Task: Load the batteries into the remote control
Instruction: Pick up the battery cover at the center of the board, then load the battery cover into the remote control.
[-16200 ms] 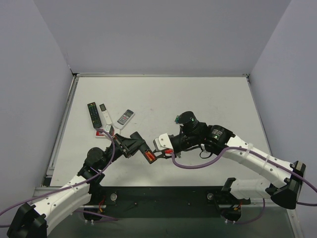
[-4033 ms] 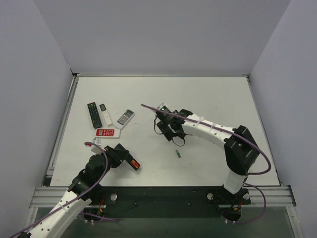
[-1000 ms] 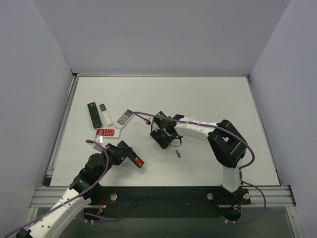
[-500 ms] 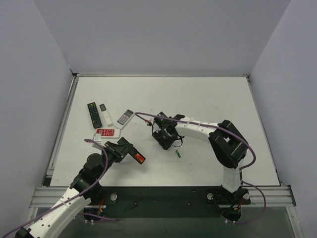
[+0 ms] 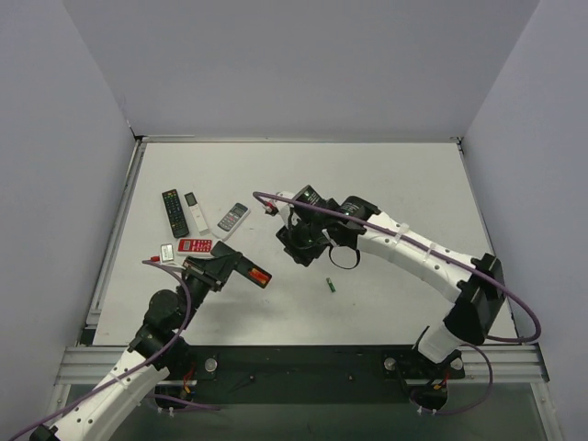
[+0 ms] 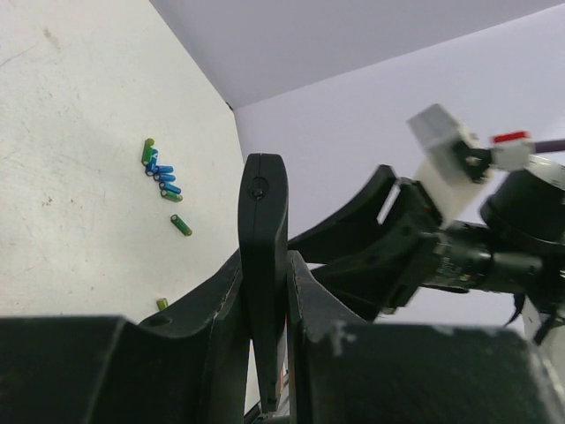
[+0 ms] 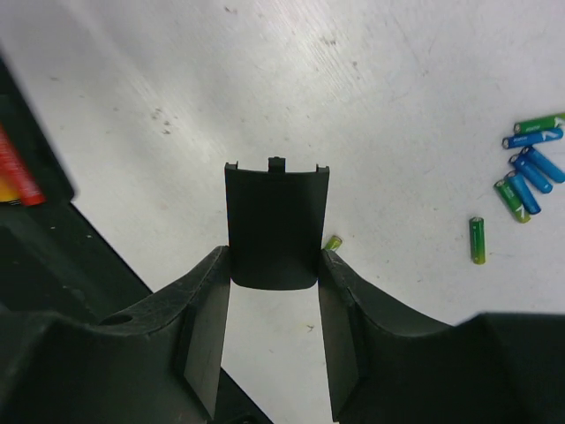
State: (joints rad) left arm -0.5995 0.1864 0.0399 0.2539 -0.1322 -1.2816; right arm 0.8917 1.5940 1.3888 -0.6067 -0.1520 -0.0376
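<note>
My left gripper [image 5: 235,267] is shut on the slim black remote control [image 5: 248,272] and holds it above the table, with orange-red batteries [image 5: 260,276] showing in its open end. In the left wrist view the remote [image 6: 263,231] stands edge-on between the fingers. My right gripper [image 5: 296,246] is shut on the small black cover piece [image 7: 275,225], held above the table a little right of the remote. The orange-red batteries also show at the left edge of the right wrist view [image 7: 14,168]. Two single green batteries lie on the table. Blue and green batteries [image 7: 526,168] lie in a cluster.
Near the left edge of the table [image 5: 386,184] lie a black remote with buttons [image 5: 175,213], a slim white remote [image 5: 196,212], a white-grey remote [image 5: 233,217] and a red-and-white remote [image 5: 195,245]. A wall encloses the table's far and side edges.
The right gripper has lifted off the table with the cover piece, and its arm has swung out to the right. The left gripper has raised the remote slightly toward it.
</note>
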